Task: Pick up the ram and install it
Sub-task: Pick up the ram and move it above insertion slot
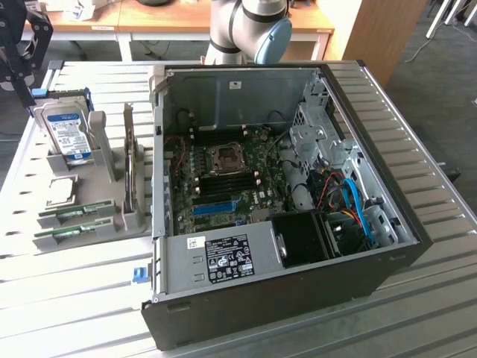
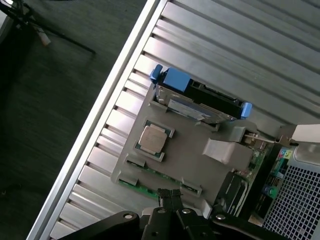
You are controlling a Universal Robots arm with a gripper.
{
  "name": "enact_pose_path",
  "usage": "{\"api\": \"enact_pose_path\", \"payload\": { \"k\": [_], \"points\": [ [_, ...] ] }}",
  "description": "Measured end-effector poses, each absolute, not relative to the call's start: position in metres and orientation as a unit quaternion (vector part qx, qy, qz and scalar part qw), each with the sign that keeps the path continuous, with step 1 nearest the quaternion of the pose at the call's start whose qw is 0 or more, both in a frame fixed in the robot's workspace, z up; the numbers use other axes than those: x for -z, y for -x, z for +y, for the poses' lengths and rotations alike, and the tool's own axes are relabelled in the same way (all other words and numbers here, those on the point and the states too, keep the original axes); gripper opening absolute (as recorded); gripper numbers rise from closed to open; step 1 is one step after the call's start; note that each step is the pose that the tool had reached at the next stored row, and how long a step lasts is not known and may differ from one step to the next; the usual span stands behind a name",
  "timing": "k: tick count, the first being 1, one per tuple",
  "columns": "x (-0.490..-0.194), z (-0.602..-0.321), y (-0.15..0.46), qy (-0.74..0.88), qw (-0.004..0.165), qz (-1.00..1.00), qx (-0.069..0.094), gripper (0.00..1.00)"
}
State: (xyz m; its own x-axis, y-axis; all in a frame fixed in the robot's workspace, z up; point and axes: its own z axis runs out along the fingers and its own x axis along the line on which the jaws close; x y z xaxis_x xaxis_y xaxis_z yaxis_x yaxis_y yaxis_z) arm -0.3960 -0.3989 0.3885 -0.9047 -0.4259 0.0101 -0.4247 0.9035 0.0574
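Hanging over the grey holder (image 2: 192, 161), the gripper (image 2: 170, 196) has its two dark fingers pressed together with nothing between them; in the wrist view the fingertips sit over the holder's edge beside the green sticks, though whether they touch anything I cannot tell; the ram (image 1: 73, 212) stands on its long edge in its slot at the holder's near end in the exterior view, and a second stick (image 1: 71, 232) stands parallel just beside it, closer to the holder's edge; the processor (image 2: 152, 139) rests in a square pocket next to the ram, and the hard drive (image 1: 67, 133) stands tilted in its blue bracket at the holder's far end.

Room is tight on one side; the holder sits just beside the open computer case (image 1: 182, 257), whose wall rises on the exterior view's right of it, and upright grey posts on the holder stand between the sticks and that wall; the slatted table (image 1: 428, 224) ends close to the holder on the exterior view's left, with dark floor beyond; inside the case the motherboard (image 1: 257, 168) lies open from above, its dark memory slots (image 1: 223, 184) next to the processor socket, with red and blue cables bunched towards the exterior view's right.
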Motion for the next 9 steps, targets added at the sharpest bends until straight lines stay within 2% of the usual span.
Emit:
{"api": "enact_pose_path", "payload": {
  "k": [9],
  "points": [
    [-0.3886,-0.399,0.396,-0.289,0.014,-0.957,0.026,0.11]
  ]
}}
